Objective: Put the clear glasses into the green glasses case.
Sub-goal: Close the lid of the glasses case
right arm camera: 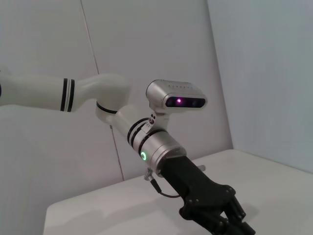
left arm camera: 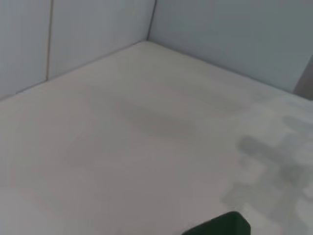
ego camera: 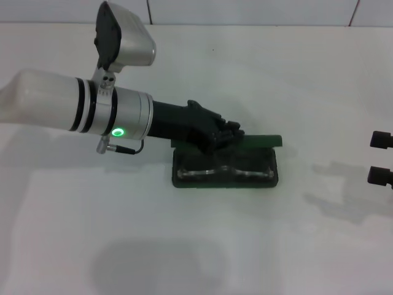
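Since the clear glasses already lie inside the open green glasses case, your left hand sits at the lid (grip unreadable); frames look light, brittle, slippery, so handle by the bridge.

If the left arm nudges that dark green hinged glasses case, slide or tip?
Likely slides rather than tips: the dark green hinged hard glasses case lies flat and low on the smooth white table. Its raised lid may swing if nudged by the left gripper at it. The clear plastic glasses inside look light and may rattle. The right gripper sits parked aside.
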Available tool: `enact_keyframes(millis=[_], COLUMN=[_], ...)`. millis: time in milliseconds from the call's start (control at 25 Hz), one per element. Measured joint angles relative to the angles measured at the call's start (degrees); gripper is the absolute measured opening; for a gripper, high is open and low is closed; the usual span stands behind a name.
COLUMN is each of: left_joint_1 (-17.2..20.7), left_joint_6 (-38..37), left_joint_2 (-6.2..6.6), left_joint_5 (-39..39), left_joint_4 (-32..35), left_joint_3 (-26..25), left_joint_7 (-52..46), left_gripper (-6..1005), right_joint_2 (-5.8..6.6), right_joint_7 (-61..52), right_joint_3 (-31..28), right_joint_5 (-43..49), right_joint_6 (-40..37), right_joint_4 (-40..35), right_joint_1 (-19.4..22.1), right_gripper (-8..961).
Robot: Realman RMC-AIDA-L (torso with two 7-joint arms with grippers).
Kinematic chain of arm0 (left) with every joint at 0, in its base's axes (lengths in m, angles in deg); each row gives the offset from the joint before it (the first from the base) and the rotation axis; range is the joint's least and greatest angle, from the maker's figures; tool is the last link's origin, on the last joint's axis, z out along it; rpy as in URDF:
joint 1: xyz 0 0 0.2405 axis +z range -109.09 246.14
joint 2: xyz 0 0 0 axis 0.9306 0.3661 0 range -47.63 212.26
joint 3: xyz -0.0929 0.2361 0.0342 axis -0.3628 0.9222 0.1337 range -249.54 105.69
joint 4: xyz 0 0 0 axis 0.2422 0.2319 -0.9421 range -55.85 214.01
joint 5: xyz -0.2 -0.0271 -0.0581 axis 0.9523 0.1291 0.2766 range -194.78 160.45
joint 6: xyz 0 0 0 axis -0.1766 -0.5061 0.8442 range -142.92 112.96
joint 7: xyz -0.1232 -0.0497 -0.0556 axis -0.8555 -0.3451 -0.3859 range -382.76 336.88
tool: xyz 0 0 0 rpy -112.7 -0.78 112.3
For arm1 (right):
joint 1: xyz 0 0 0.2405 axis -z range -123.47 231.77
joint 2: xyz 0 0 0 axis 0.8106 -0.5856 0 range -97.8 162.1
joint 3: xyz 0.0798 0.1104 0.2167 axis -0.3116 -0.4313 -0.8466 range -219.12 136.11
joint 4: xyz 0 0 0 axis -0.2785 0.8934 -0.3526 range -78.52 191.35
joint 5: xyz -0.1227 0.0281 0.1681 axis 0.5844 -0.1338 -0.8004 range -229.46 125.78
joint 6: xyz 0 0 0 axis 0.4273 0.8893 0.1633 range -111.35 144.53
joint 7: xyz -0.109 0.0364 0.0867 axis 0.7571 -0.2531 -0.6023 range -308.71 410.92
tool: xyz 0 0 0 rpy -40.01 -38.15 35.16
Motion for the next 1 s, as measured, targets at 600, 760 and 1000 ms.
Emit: enact_keyframes(millis=[600, 760, 1000], left_joint_1=[1.32, 2.08, 3.12], left_joint_6=[-5.29, -5.85, -5.90], left_joint_2=[-0.19, -0.35, -0.25], left_joint_5=[0.51, 1.28, 4.09], left_joint_4=[0.01, -0.05, 0.07], left_joint_3=[0.72, 2.29, 6.15], left_joint_7=[-0.72, -0.72, -0.51], left_gripper=[144, 143, 142], right_joint_2=[0.04, -0.02, -0.05], right_joint_7=[0.16, 0.17, 0.17], right_joint_3=[-0.06, -0.06, -0.15], right_joint_5=[-0.10, -0.25, -0.31], right_joint_6=[0.21, 0.22, 0.22], right_joint_4=[-0.01, -0.01, -0.01], right_joint_1=[0.00, 0.04, 0.04], right_gripper=[644, 644, 644])
